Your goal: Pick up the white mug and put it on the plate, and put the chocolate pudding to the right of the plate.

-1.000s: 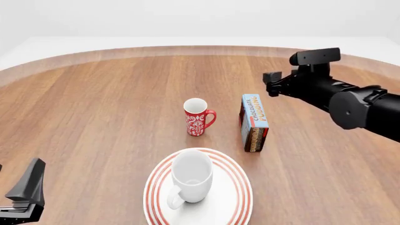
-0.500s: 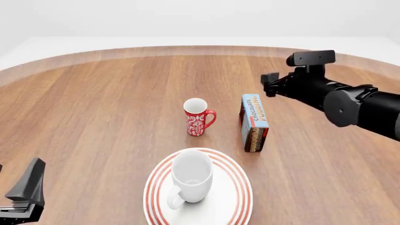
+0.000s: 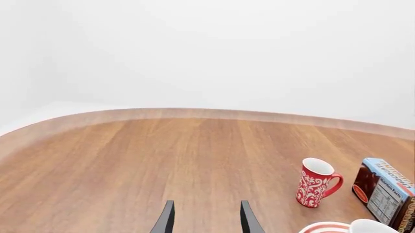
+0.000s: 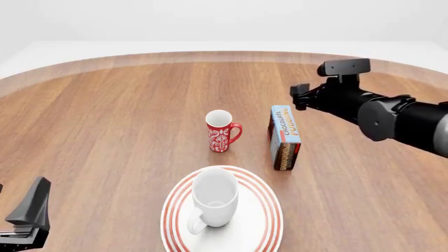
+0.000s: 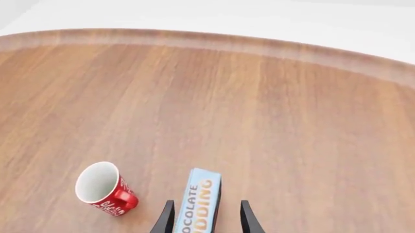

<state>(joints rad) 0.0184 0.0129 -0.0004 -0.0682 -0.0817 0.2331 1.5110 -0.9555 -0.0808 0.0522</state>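
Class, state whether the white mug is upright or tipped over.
Upright: the white mug stands on the plate, its open mouth facing up and its handle at the side.

Through the right wrist camera I see my gripper (image 5: 205, 218) with its two fingers spread, the pudding box (image 5: 196, 201) lying lengthwise between them. A red mug (image 5: 104, 189) stands just beside it on the wooden table (image 5: 259, 111).
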